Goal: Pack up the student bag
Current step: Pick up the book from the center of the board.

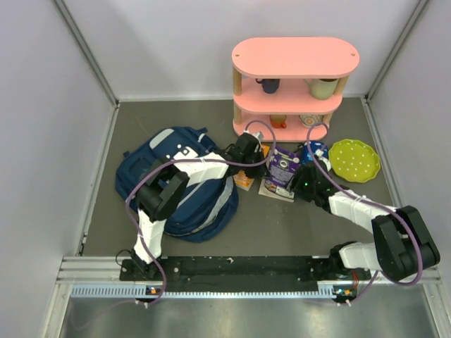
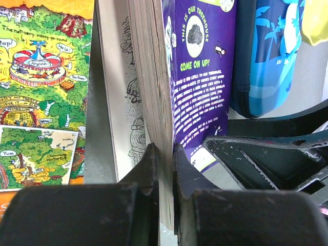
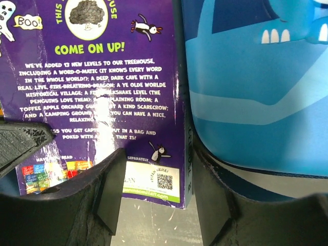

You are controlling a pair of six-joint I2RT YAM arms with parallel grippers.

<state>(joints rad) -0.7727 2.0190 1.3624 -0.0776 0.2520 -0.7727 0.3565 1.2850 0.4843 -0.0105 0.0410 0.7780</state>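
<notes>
Top view. The student bag (image 1: 197, 211) lies flat on the grey table (image 1: 303, 225), left of centre, navy with white patches at its upper end. The left arm crosses over it. The left claw (image 1: 248, 149) sits just right of the bag, below the pink shelf (image 1: 292, 56). A purple book (image 1: 284, 167) lies cover up at centre, well apart from the bag. An orange sheet (image 1: 244, 181) lies just left of the book. The right claw (image 1: 299, 179) is at the book's right side. A blue pencil case (image 1: 315, 150) is just beyond it, and a green plate (image 1: 354, 160) lies further right.

Left wrist view. The left claw (image 2: 165, 154) is pinched tight on the purple book (image 2: 205, 77), its fingers (image 2: 148, 169) pressing the block of pages from both sides. A cartoon sheet (image 2: 46, 77) fills the left of the frame and the pencil case (image 2: 264, 56) the upper right. No bag here.

Right wrist view. The right claw (image 3: 156, 169) is parted, with the back cover of the purple book (image 3: 102, 77) facing the lens and its lower right corner showing in the gap. The fingers (image 3: 110, 179) squeeze nothing that I can make out. The pencil case (image 3: 256, 77) fills the right half, just beside the book's edge. No bag here either.
</notes>
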